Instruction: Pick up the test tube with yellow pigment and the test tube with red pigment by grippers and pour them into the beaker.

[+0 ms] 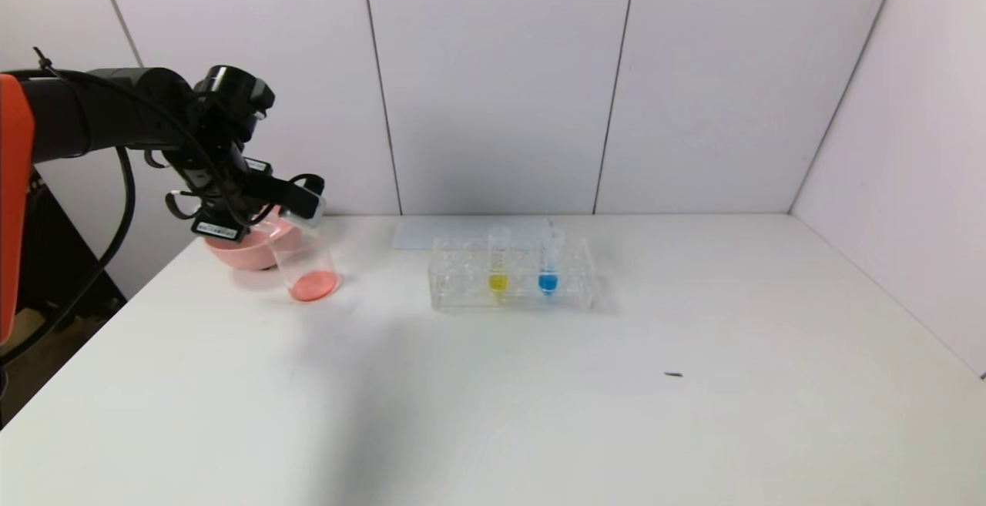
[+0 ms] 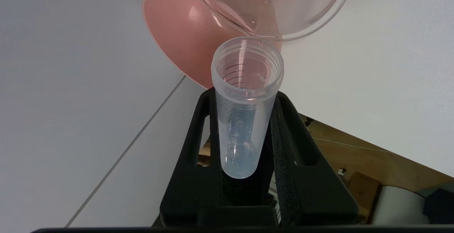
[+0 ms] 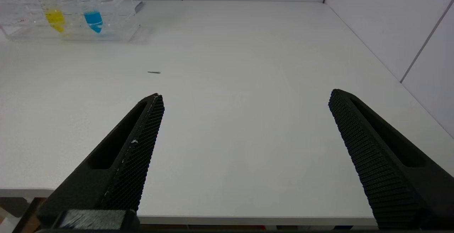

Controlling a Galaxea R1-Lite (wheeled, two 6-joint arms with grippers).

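Observation:
My left gripper [image 1: 296,196] is shut on the test tube for red pigment [image 2: 244,119], tipped mouth-down over the rim of the beaker [image 1: 308,263] at the table's far left. The tube looks almost clear inside. Red-orange liquid lies in the beaker's bottom. In the left wrist view the tube's mouth sits just at the beaker's rim [image 2: 301,23], between my left gripper's [image 2: 244,96] jaws. The test tube with yellow pigment [image 1: 498,263] stands upright in the clear rack [image 1: 462,284]; it also shows in the right wrist view [image 3: 53,11]. My right gripper [image 3: 244,96] is open and empty above the table's near edge.
A pink bowl [image 1: 239,253] stands right behind the beaker and also shows in the left wrist view [image 2: 177,38]. A tube with blue liquid [image 1: 548,266] stands next to the yellow one in the rack. A small dark speck [image 1: 673,374] lies on the white table.

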